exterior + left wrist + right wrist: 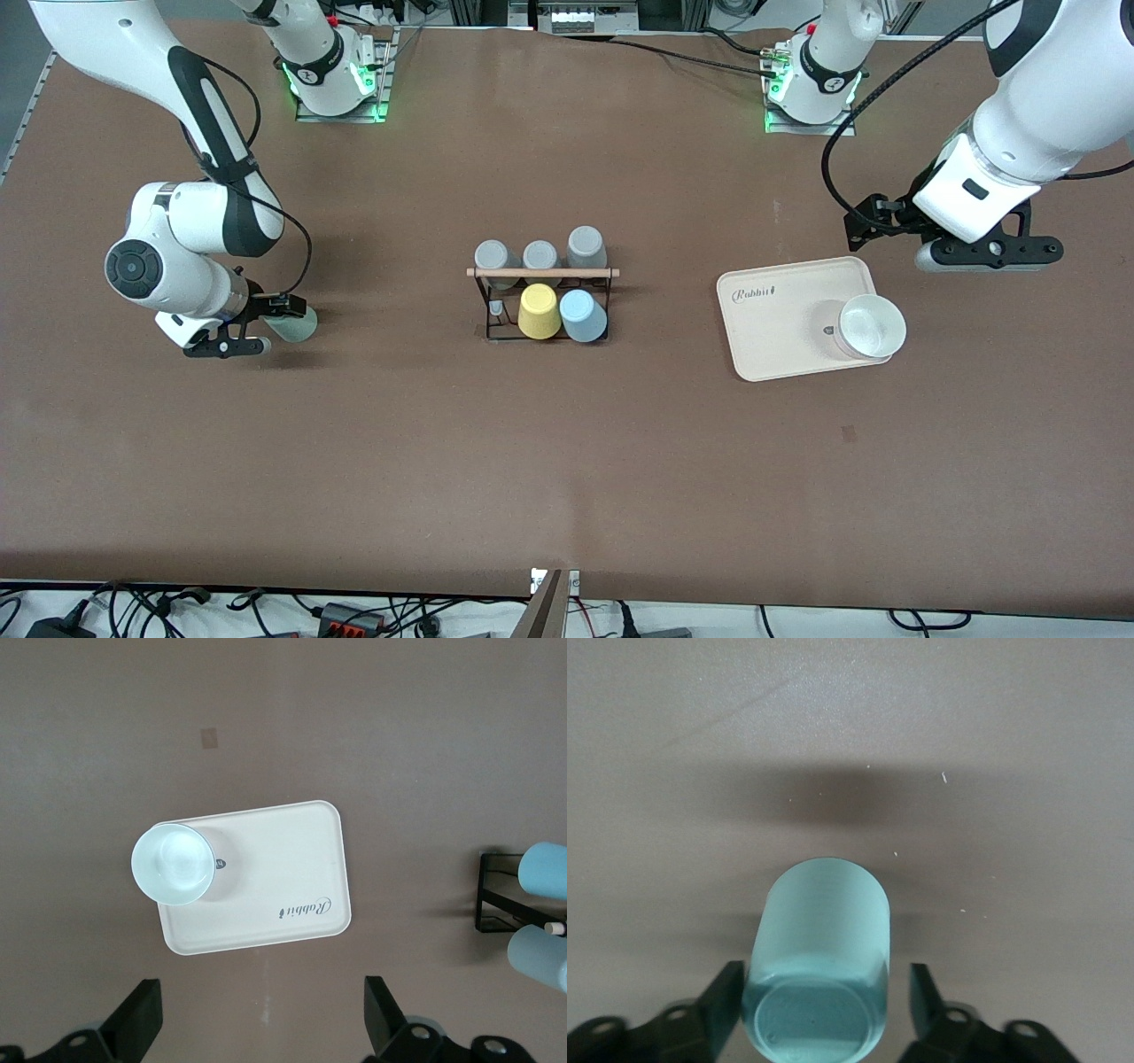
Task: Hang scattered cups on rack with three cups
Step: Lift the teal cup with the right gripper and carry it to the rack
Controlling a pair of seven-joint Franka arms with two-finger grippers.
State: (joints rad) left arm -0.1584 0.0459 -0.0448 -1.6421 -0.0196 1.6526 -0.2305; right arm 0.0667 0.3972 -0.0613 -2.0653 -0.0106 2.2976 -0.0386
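While left pincer (261,1028) waits apart above "Rabbit" tray (780,306); right pincer (824,1005) apart around green cup (819,966).

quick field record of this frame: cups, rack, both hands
green cup: upside down on the table at the right arm's end, between right hand's fingers
right hand: open around it, not clamped
rack: mid-table; yellow cup, blue cup and three grey cups hung
left hand: open, waiting above table beside tray
white cup: on tray
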